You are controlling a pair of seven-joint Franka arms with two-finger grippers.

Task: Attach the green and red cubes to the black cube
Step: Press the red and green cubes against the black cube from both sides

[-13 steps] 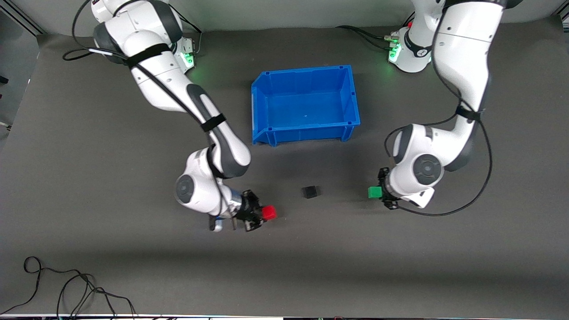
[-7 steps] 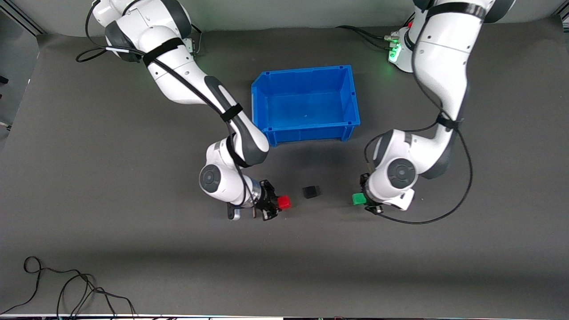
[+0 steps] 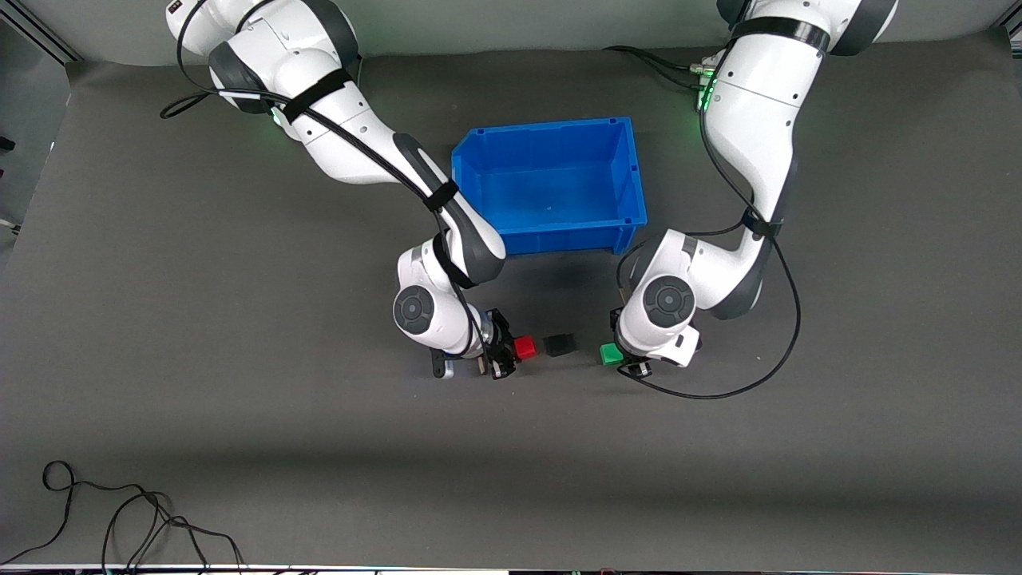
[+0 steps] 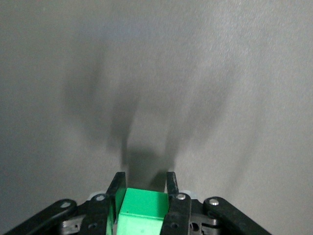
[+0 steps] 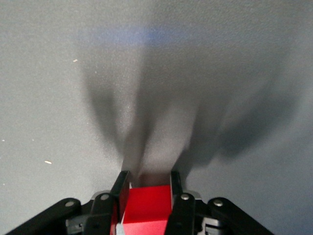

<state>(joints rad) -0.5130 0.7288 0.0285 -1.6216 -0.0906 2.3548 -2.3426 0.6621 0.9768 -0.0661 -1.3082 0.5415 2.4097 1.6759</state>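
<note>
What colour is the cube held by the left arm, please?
Bright green; the green cube shows best in the left wrist view.

Blue bin (image 3: 551,239) on grey table (image 3: 160,319); black cable (image 3: 120,519) near front edge.

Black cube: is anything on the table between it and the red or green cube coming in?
Nothing visible. The black cube sits alone, with bare mat between it and the red cube on one side and the green cube on the other.

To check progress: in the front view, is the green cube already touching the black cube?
No, the green cube, held in the left gripper, is apart from the black cube.
</note>
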